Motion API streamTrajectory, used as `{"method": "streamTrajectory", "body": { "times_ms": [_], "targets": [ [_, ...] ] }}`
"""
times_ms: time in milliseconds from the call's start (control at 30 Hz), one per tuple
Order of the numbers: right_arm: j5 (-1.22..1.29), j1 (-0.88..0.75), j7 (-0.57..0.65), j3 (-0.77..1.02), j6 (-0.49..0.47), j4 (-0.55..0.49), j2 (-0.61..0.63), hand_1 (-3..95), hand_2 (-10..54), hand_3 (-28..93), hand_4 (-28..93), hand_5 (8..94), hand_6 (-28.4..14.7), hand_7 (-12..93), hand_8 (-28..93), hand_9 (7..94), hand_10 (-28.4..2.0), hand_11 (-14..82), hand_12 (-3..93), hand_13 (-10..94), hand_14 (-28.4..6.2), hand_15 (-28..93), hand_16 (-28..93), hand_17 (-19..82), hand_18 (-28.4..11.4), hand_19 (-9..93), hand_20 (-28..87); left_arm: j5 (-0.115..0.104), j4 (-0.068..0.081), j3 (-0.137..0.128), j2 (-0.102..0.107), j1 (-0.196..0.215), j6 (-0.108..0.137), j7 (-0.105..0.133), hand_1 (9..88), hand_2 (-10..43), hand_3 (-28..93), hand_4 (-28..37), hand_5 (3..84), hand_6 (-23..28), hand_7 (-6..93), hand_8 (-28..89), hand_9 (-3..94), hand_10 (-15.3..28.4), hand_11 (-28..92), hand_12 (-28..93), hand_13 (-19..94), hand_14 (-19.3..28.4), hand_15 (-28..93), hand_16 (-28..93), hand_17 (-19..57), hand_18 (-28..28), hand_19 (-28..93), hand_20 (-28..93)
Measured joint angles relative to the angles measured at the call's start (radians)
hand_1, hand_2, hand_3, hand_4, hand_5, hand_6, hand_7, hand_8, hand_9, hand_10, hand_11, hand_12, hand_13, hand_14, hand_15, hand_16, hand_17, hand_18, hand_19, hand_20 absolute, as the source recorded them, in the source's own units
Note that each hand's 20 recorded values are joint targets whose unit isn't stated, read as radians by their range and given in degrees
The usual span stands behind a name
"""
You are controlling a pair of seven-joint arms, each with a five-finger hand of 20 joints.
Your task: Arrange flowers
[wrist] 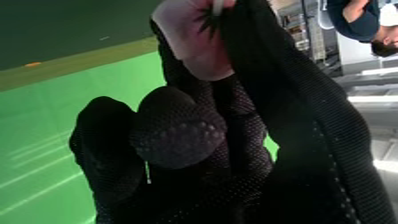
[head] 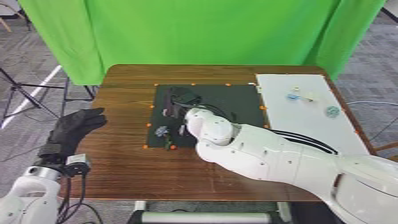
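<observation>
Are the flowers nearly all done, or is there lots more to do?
One bluish flower looks placed on the black mat. The right hand pinches a pink flower, so that one isn't finished. The small flowerlike pieces on the white board are probably left, so I'd guess partway.

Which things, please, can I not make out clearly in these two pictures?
- Pink flower: right wrist view, partly covered by the right robot hand and cut off by the edge.
- Outline of that hand: head view, dark glove against black mat.
- Bluish thing on the mat: head view, too small to identify.
- Pale things on white board: head view, too small.
</observation>
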Motion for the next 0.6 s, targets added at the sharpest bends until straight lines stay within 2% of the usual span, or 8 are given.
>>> {"method": "streamTrajectory", "body": {
  "times_ms": [200,500,600],
  "targets": [
    [0.002,-0.002,0.000,0.015,-0.044,-0.002,-0.001,53.2,-8.6,57,-14,68.8,1.4,21,6,71.1,-11.6,11.6,19.6,87,-1.0,64,32,59,-13.5,93,59,0.002,0.002,0.001,-0.001,-0.006,-0.010,-0.002,27.5,11.6,61,-26.0,46.7,5.4,17.6,-7,47.4,16.5,21,10,38,19.6,20,-5,8.0,11.4,10,12],
    [0.004,-0.003,0.001,0.020,-0.075,-0.014,0.002,48.5,-9.4,61,-14,64.3,1.0,19,6,68.2,-12.8,11.2,19.1,86,-1.1,63,32,59,-13.4,93,58,0.004,0.002,-0.001,-0.005,-0.006,-0.015,-0.006,28.2,10.5,62,-25.1,46.5,5.3,17.7,-7,47.3,16.3,21,10,38,19.6,20,-5,8.0,11.4,10,12],
    [0.004,-0.008,0.001,0.027,-0.080,-0.018,0.003,44.6,-9.5,65,-14,61.9,1.7,18,-2,67.5,-12.8,10.8,19.1,86,-1.1,63,32,59,-13.5,93,57,0.005,0.002,-0.001,-0.006,-0.006,-0.016,-0.007,28.3,10.2,62,-24.8,46.5,5.2,17.8,-7,47.2,16.2,21,10,38,19.6,20,-5,7.9,11.4,10,12]
  ]
}}
